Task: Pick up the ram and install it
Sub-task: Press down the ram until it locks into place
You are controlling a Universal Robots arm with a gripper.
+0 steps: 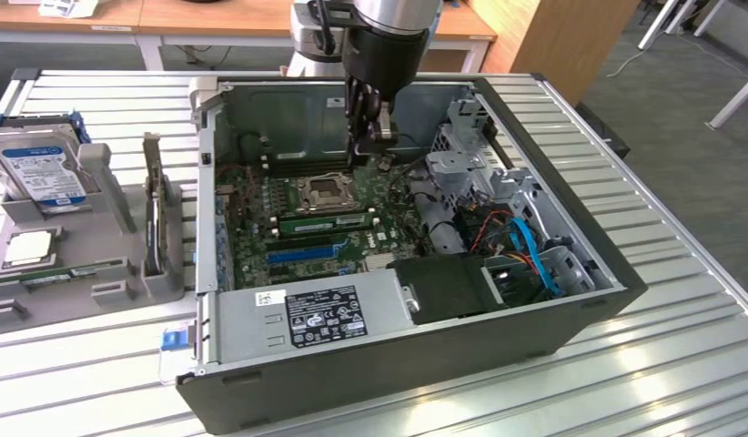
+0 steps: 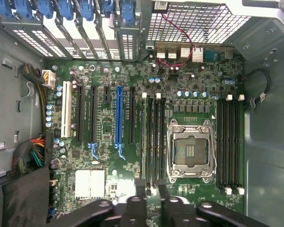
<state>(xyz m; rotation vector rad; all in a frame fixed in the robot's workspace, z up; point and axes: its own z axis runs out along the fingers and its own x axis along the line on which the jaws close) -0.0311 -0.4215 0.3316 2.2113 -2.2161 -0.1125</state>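
The gripper (image 1: 377, 150) is hanging inside the open computer case (image 1: 410, 373), over the far part of the motherboard (image 1: 387, 241). The wrist view is showing what the exterior view is hiding: its two dark fingers (image 2: 139, 198) are standing partly apart, with bare board between them and nothing in their hold.

The ram (image 1: 326, 221) is sitting in a memory slot just on the near side of the CPU socket (image 1: 326, 193), apart from the gripper. Seen edge-on in the wrist view, it (image 2: 144, 137) is showing as a pale strip, with black slots lying between it and the socket. More black memory slots (image 2: 229, 142) are lying on the socket's other side. A blue expansion slot (image 1: 308, 252) is lying nearer than the ram.

The case walls are closing the board in. A metal drive cage (image 1: 465, 155) and blue and orange cables (image 1: 526, 250) are crowding the exterior view's right, and the power supply (image 1: 313, 314) is blocking the near edge. Outside, on the exterior view's left, a grey fixture (image 1: 119, 282) is holding a hard drive (image 1: 40, 173).
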